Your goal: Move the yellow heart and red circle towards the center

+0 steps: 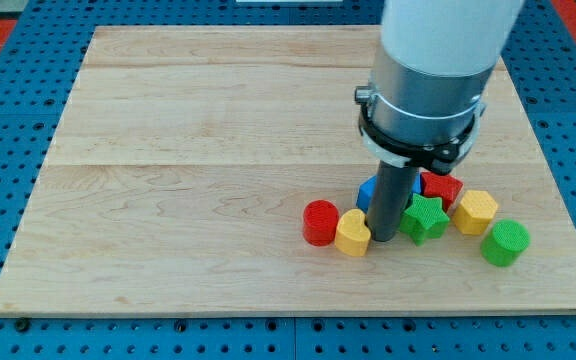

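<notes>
Between yellow heart (352,233) and green star (425,217), my tip (383,238), no jaws fitted.

No text, label, brand, number or sign can be read anywhere in the camera view, neither on the blocks, nor on the wooden board, nor on the arm.
</notes>
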{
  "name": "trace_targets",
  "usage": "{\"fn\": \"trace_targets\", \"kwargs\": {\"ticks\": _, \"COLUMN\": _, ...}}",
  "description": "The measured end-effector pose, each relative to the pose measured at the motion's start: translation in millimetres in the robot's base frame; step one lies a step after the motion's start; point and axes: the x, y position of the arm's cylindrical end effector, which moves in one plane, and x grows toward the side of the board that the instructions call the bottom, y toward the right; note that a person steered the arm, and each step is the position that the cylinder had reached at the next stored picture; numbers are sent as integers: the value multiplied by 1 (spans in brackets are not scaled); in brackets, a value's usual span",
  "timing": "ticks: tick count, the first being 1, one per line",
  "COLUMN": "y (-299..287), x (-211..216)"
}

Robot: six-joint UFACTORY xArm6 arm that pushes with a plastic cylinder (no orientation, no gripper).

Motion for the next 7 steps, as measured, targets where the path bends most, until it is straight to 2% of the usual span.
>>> {"fn": "trace_targets", "kwargs": {"ticks": 1, "y": -9, "x": 14}}
{"fn": "trace_targets", "kwargs": {"ticks": 3, "y": -90, "x": -7}}
{"fn": "trace_targets", "kwargs": {"ticks": 5, "y": -105, "x": 46}}
{"fn": "trace_targets", "kwargs": {"ticks": 6, "y": -138, "x": 19}}
{"fn": "trace_targets", "kwargs": {"ticks": 7, "y": -130, "x": -9}}
